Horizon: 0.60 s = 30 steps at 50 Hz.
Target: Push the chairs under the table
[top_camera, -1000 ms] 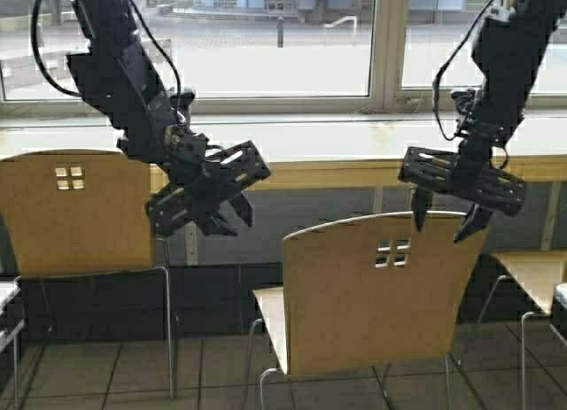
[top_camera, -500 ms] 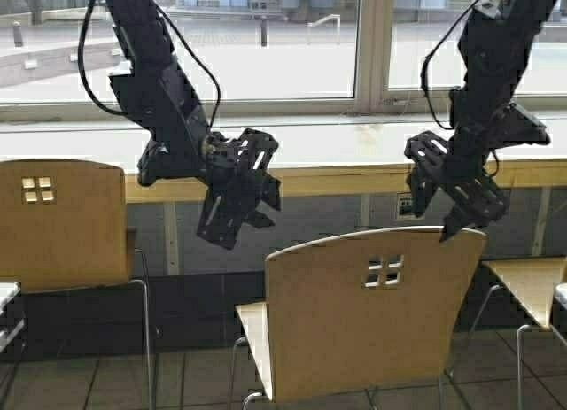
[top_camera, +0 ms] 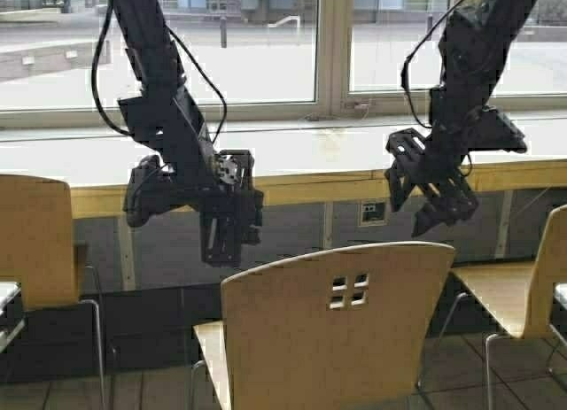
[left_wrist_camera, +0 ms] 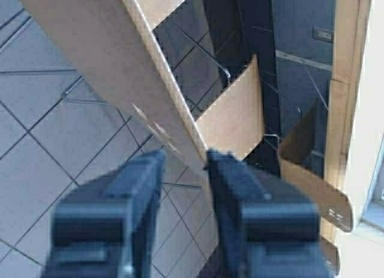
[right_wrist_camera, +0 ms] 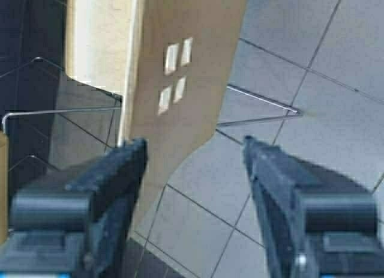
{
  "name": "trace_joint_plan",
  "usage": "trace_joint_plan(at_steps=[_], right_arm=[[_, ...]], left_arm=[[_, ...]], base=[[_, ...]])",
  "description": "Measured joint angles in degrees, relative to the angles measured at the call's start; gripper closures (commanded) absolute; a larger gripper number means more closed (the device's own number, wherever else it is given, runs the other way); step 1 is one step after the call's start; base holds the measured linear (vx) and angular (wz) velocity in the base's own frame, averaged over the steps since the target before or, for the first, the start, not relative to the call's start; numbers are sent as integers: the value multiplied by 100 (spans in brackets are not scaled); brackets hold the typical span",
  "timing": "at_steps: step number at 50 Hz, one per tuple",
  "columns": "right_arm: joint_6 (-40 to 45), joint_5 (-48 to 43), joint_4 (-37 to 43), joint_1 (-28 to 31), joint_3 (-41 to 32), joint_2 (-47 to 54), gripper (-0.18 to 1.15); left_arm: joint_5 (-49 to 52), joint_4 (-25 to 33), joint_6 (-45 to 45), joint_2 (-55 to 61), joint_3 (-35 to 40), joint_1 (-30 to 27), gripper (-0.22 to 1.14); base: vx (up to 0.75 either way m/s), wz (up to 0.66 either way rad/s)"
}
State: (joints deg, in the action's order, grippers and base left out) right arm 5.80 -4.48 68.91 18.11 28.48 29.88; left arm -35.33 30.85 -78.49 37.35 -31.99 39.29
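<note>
The middle chair [top_camera: 337, 326] is seen nearest, its backrest turned toward the robot and now filling more of the high view's lower centre than a second ago. The window frame, the table [top_camera: 292, 153] and the neighbouring chairs have all slid leftward together, so it is the base that is judged to have driven and turned — not the furniture that has moved. The chair on the left [top_camera: 35, 242] is now cut by the frame edge, and more of the chair on the right [top_camera: 518, 286] has come into sight.

Just above the backrest's top edge, the left gripper [top_camera: 229, 237] has been swung to point downward, its fingers parted a little around nothing. The right gripper [top_camera: 434, 206] hangs over the backrest's right corner, fingers spread wide and empty. No contact with the chair can be made out.

Beyond, the seat remains out in front of the table's wooden edge — the push is judged not yet begun.
</note>
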Motion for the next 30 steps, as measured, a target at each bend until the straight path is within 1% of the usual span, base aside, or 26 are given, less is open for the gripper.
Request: trace_joint_plan(at_steps=[7,11,20,30], right_arm=[[-9,44,0,-53,18,9,11],[-18,105,0,-26,35,0,11],[-26,185,-18,26,-44,35,11],[-9,211,18,0,-62,141,11]], left_arm=[[0,-246,0,0,-316,35,4],[141,-360,0,0,-387,62,-1],[343,-343,18,44,-88,114,-2],[527,62,-97,475,439,237,-2]], base=[[13,-4],[13,0],[9,2],[5,3]])
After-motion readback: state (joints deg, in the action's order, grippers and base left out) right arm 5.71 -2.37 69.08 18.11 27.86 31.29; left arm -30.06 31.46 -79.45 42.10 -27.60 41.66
